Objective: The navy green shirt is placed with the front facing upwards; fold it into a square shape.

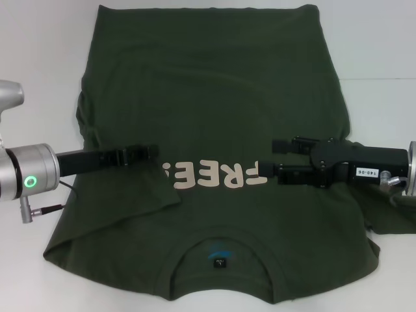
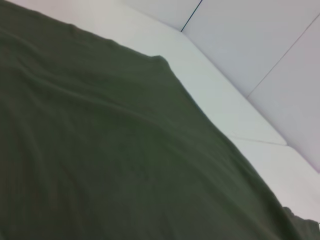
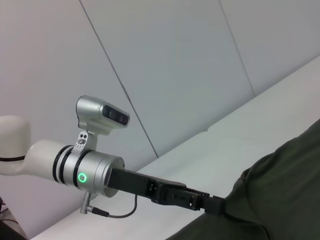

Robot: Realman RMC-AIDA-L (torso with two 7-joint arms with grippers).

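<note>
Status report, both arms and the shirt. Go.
Left gripper and right gripper low over the navy green shirt, flanking the chest lettering. Left side already folded inward, right sleeve still out. Nothing in the way.

The navy green shirt (image 1: 214, 117) lies on the table (image 1: 39, 45), between both tools.

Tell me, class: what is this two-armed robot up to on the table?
It is folding a dark green T-shirt lying face up on a white table, collar nearest the robot. Only the left sleeve is already folded in over the chest. The left pincer and right pincer reach in from either side at the cream lettering; their grip is unclear.
</note>
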